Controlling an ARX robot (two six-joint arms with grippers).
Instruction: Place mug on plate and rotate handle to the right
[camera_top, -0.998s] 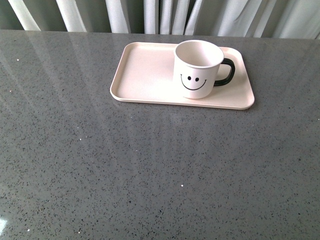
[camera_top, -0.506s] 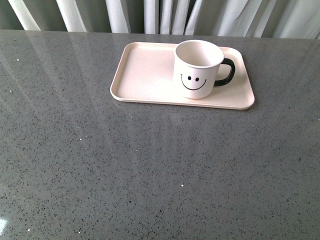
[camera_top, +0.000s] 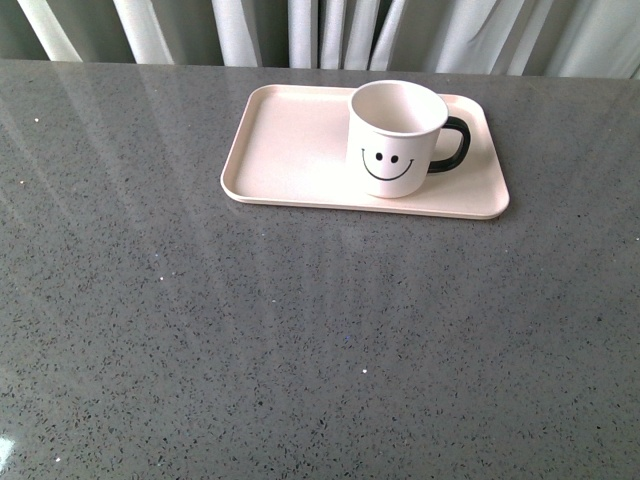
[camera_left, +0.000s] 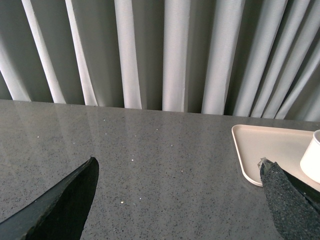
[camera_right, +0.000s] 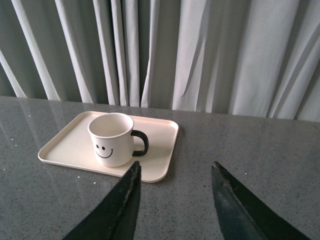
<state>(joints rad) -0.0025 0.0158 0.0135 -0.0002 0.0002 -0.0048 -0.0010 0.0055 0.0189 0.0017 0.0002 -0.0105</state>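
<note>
The cream-white mug (camera_top: 395, 140) with a black smiley face stands upright on the right half of the pale pink plate (camera_top: 285, 150) at the back of the grey table. Its black handle (camera_top: 455, 145) points right. Neither arm shows in the front view. In the right wrist view the mug (camera_right: 111, 138), its handle (camera_right: 141, 142) and the plate (camera_right: 162, 145) lie beyond my open, empty right gripper (camera_right: 175, 167). In the left wrist view my left gripper (camera_left: 177, 167) is open and empty over bare table, with the plate's corner (camera_left: 255, 150) and the mug's edge (camera_left: 312, 160) by one finger.
The grey speckled table (camera_top: 300, 330) stretches wide in front of the plate. Pale pleated curtains (camera_top: 330, 30) hang right behind the table's far edge.
</note>
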